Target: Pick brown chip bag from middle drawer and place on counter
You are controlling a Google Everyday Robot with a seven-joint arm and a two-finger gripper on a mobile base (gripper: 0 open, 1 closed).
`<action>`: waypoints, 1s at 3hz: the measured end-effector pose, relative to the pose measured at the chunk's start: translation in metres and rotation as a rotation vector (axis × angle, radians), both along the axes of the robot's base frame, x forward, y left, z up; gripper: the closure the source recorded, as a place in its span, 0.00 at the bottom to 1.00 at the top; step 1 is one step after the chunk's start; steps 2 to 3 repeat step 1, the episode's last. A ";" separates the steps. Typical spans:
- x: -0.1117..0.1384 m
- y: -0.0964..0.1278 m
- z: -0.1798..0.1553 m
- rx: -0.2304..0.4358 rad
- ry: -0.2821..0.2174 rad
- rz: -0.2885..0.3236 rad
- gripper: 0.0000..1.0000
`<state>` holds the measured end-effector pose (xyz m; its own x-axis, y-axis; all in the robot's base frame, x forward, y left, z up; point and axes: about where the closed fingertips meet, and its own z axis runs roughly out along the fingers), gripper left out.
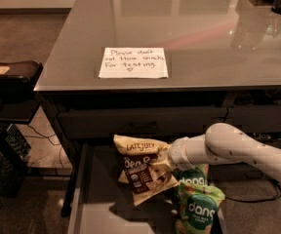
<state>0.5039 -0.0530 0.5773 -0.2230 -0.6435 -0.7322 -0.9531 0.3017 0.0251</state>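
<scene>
Under the shiny grey counter [204, 28], the middle drawer [94, 211] is open. Your gripper [169, 161] pinches the brown chip bag [143, 174], dark with cream ends, tilted over the drawer floor.

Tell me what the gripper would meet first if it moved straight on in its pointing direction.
The gripper points left and touches the brown chip bag; beyond that, probably the left wall of the middle drawer, depth unclear.
</scene>
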 end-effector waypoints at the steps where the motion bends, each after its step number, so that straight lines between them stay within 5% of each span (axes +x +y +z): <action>1: 0.000 0.000 0.000 0.000 0.000 0.000 1.00; 3: 0.000 0.000 0.000 0.000 0.000 0.000 1.00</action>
